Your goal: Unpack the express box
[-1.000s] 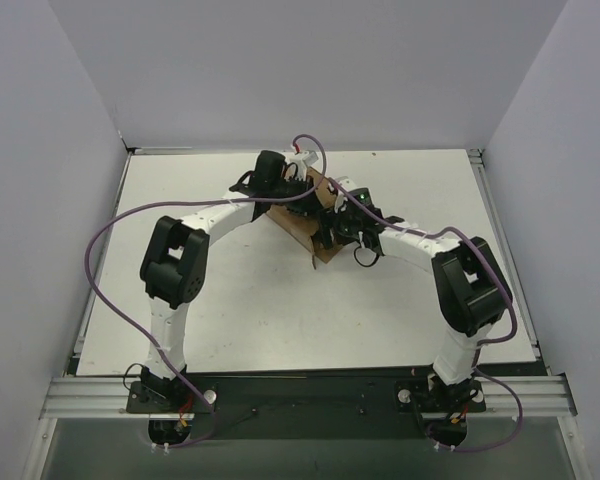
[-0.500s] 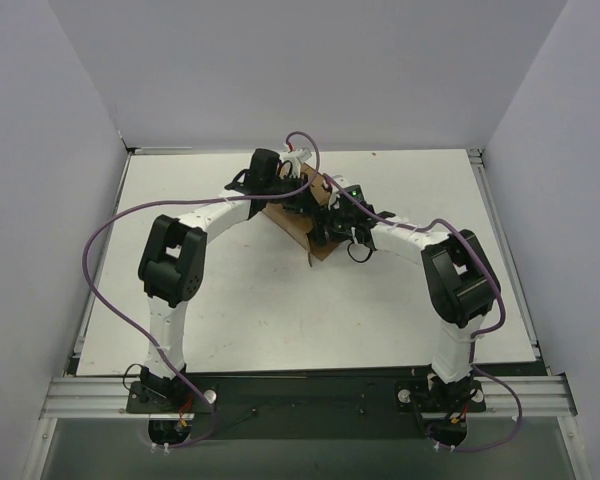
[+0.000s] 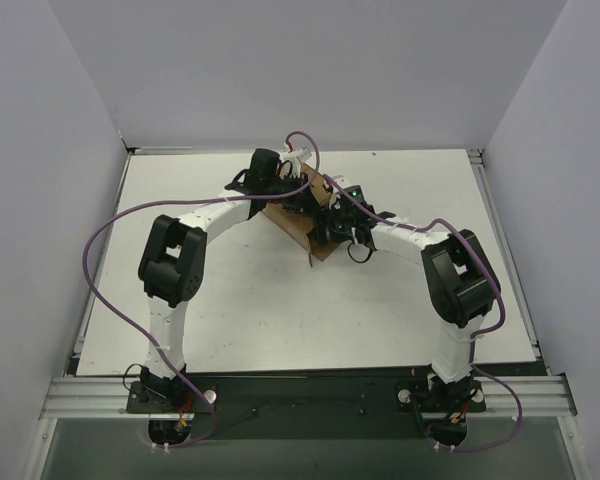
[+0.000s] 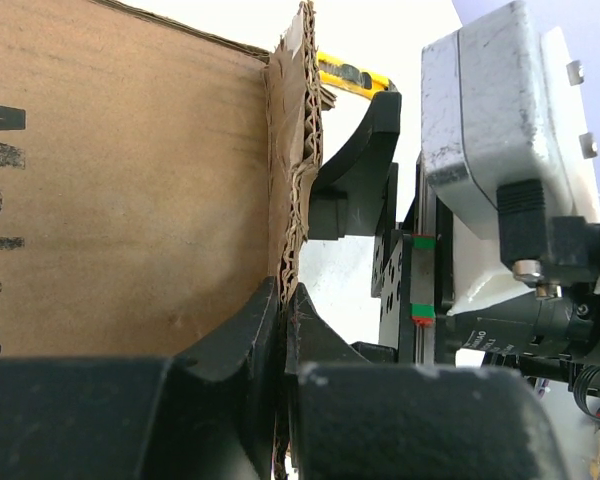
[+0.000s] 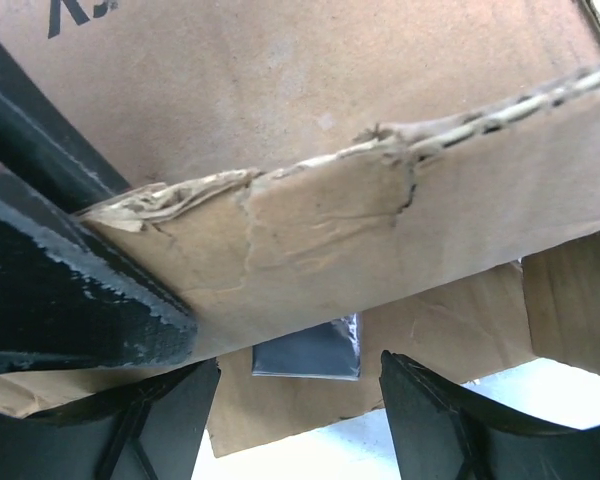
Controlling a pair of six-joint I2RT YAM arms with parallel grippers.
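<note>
The box (image 3: 302, 228) sat mid-tabletop (image 3: 230, 300), top torn open, one edge pinched tight in the left claw (image 4: 283, 300), the right claw (image 5: 300, 385) spread wide under a flap (image 5: 380, 230), contents apparently still inside.

You have two claws, left claw (image 4: 283, 300) and right claw (image 5: 300, 400); one box (image 3: 298, 222) at both; one yellow knife (image 4: 352, 75) beyond the left claw; one dark grey piece (image 5: 306, 350) just ahead of the right claw
</note>
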